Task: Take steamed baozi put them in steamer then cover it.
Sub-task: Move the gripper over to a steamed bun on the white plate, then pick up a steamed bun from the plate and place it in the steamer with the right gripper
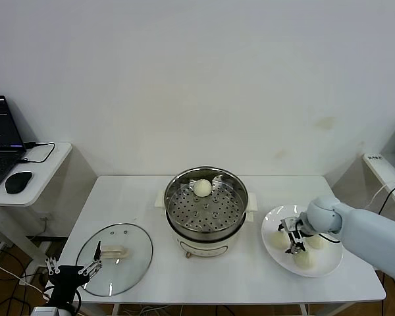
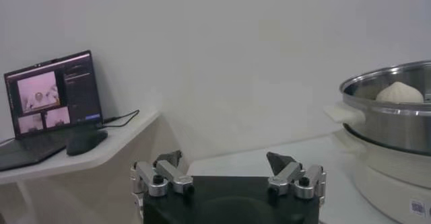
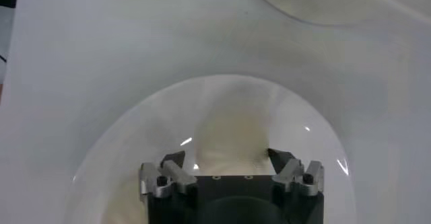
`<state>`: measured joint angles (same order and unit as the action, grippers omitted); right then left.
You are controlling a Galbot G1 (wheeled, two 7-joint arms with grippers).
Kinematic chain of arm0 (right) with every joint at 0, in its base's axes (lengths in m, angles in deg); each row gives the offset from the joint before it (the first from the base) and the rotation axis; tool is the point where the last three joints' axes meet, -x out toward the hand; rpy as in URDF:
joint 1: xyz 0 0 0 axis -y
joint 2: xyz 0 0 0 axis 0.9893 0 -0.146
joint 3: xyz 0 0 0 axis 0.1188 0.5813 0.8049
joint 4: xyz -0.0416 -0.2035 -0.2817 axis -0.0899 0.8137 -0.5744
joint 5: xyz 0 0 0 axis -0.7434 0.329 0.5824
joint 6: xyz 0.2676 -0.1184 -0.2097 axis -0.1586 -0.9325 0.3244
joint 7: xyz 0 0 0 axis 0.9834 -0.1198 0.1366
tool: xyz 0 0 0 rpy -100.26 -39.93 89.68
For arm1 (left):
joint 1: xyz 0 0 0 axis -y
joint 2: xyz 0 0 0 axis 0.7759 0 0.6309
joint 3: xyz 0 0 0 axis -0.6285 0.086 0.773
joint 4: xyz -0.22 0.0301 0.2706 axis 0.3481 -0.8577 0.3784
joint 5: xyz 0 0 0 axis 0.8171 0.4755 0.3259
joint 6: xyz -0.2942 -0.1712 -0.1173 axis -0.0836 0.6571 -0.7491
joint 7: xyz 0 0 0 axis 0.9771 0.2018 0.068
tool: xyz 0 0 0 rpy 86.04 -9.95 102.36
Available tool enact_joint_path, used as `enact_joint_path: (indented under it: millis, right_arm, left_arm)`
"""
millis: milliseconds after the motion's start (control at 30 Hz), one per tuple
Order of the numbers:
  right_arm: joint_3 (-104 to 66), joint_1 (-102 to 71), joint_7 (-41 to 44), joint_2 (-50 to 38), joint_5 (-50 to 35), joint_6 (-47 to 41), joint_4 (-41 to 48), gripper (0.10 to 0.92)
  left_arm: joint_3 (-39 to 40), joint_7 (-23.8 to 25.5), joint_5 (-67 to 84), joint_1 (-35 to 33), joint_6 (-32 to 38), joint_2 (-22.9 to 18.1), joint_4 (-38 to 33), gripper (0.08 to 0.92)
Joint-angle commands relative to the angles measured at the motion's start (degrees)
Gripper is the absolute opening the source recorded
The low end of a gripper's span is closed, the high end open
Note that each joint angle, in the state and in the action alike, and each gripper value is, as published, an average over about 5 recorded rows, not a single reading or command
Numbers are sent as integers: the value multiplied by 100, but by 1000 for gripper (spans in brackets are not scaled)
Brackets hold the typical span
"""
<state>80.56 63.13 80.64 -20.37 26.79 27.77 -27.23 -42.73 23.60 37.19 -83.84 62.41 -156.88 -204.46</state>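
Note:
The steamer (image 1: pixel 206 212) stands mid-table with one baozi (image 1: pixel 202 187) on its perforated tray; both also show in the left wrist view, the steamer (image 2: pixel 392 123) and the baozi (image 2: pixel 400 92). Three baozi lie on a white plate (image 1: pixel 272 220) at the right. My right gripper (image 1: pixel 290 238) is down over the plate, open, its jaws on either side of one baozi (image 3: pixel 229 134). The glass cover (image 1: pixel 128 237) lies flat on the table at front left. My left gripper (image 1: pixel 72 268) is open and empty, raised at the table's front left corner beside the cover.
A side table at the left carries a laptop (image 2: pixel 50 101) and a mouse (image 1: pixel 18 182). The plate's rim (image 3: pixel 101 151) surrounds the right gripper. A white wall stands behind the table. Cables hang below the side table.

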Motion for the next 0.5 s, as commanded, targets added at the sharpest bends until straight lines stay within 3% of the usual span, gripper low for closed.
enact_joint_path:
  millis: [33,500]
  right_arm:
    - [-132,-111,-29,92,29,-4,104,677]
    - [2,553,112,-372,-274,-75,-352,570]
  left_arm:
    - [4,-5,3,6,4,-14,1,823]
    - [19,-5,-1,13,11,-13,-48,823]
